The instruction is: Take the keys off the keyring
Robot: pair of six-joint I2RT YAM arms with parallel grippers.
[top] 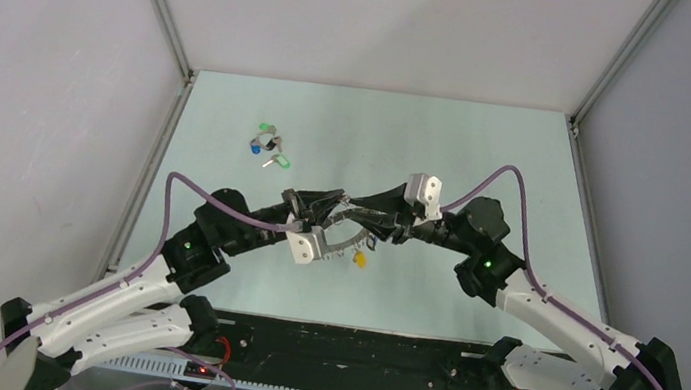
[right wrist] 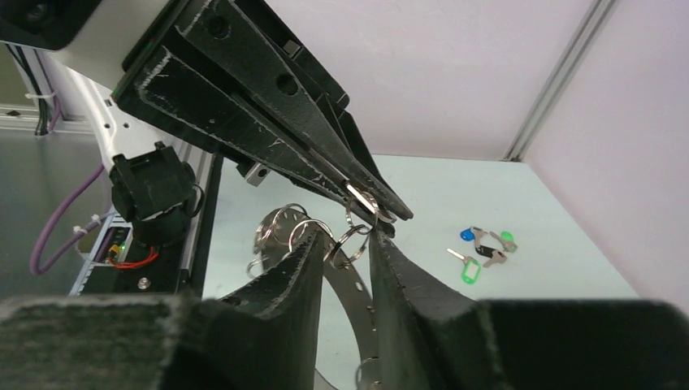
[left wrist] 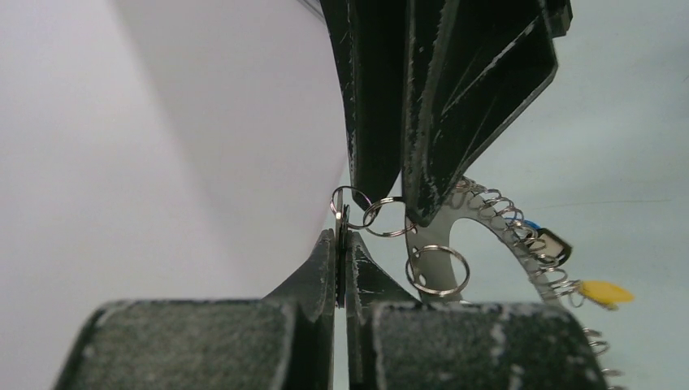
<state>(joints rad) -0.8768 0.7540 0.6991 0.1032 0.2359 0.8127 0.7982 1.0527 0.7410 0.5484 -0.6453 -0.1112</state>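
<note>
My right fingers [right wrist: 284,284] close on the stiff, slick keyring [left wrist: 428,237] while my left fingers [left wrist: 313,276] pinch a key on one thin, springy wire loop [left wrist: 340,213].

Middle of the surface [top: 488,153] is blocked: left gripper [left wrist: 341,237] and right gripper [right wrist: 348,236] meet tip to tip, left jaws pinching a key [right wrist: 357,197], right jaws closing on the keyring [left wrist: 429,237], no gap between. Loose keys [top: 269,145] lie far-left, close together. You get free room far-centre and far-right. Left wall [top: 36,64] and right wall [top: 690,150] box the flanks.
</note>
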